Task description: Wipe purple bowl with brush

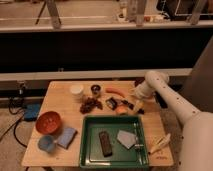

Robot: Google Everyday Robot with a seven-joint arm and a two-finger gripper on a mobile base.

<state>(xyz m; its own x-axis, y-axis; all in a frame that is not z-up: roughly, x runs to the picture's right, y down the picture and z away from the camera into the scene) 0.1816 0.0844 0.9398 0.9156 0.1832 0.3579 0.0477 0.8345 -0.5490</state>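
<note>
Gripper [137,105] low over the table's [60,92] 3 o'clock side, behind the tray [88,145]. Grip state: could not tell. Brush [128,104] just beside it, long axis unclear.

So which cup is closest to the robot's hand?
The dark cup, next to the carrot. The white cup and blue cup are farther left of the gripper, low over the table's right side.

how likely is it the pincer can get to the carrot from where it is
Probably yes. The pincer hangs low over the table's right side, close beside the carrot, and nothing seems to lie between them.
</note>
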